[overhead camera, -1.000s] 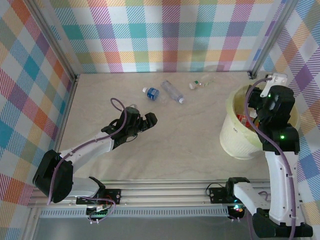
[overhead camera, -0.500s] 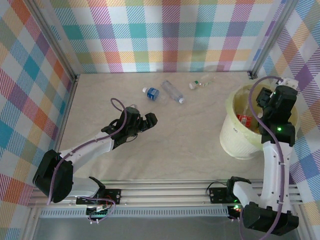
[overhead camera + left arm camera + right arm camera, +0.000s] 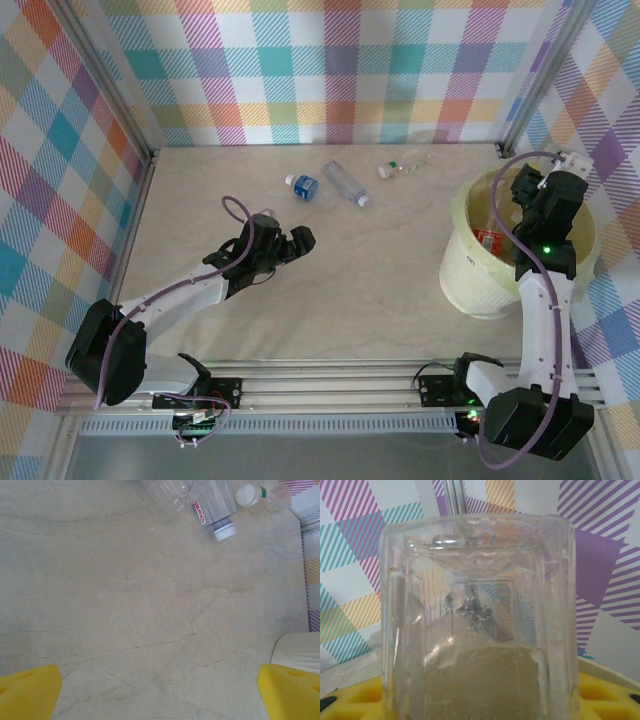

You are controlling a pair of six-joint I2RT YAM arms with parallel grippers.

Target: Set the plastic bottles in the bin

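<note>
My right gripper (image 3: 522,196) hangs over the bin (image 3: 462,268), a wide cream-white bucket at the table's right. It is shut on a clear square-sided plastic bottle (image 3: 480,620) that stands close before the right wrist camera, between the yellow fingers (image 3: 355,700). A red-labelled bottle (image 3: 489,238) lies inside the bin. Three bottles lie at the back of the table: a blue-labelled one (image 3: 303,186), a clear one (image 3: 345,184) and a small white-capped one (image 3: 393,169). My left gripper (image 3: 297,240) is open over bare table, well short of them, with nothing between its yellow fingertips (image 3: 30,692).
Checked walls close the table on three sides. The bin's cream wall (image 3: 298,652) sits at the right edge of the left wrist view. The clear red-labelled bottle (image 3: 212,507) and the white-capped one (image 3: 260,495) lie at the top of that view.
My right arm has lowered its gripper and shifted it to the right over the bin, the clear bottle still in it. The left arm has not moved.
</note>
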